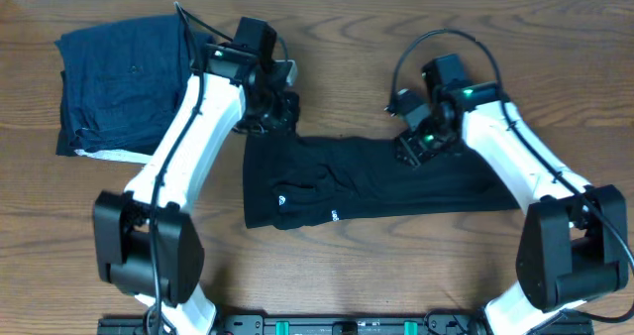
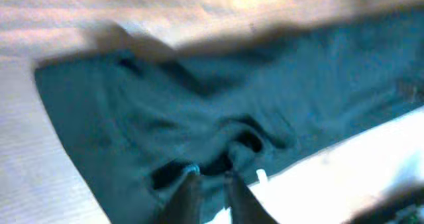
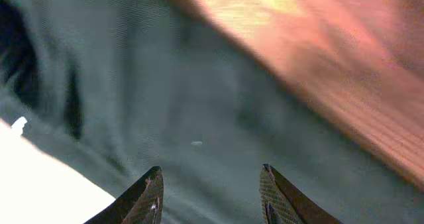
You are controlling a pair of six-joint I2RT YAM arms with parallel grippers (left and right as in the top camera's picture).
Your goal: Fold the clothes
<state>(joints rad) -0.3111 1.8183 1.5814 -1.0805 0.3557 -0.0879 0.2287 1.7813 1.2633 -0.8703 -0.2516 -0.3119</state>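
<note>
Right gripper (image 3: 211, 184) fingers, partly open, hang just over the black garment (image 1: 376, 181), which lies flattened across the middle of the brown wooden table (image 1: 396, 276). At the garment's upper left corner the left gripper (image 2: 211, 179) holds its fingers close together (blur hides whether they pinch cloth). A folded navy garment (image 1: 124, 82) sits at the table's far left.
</note>
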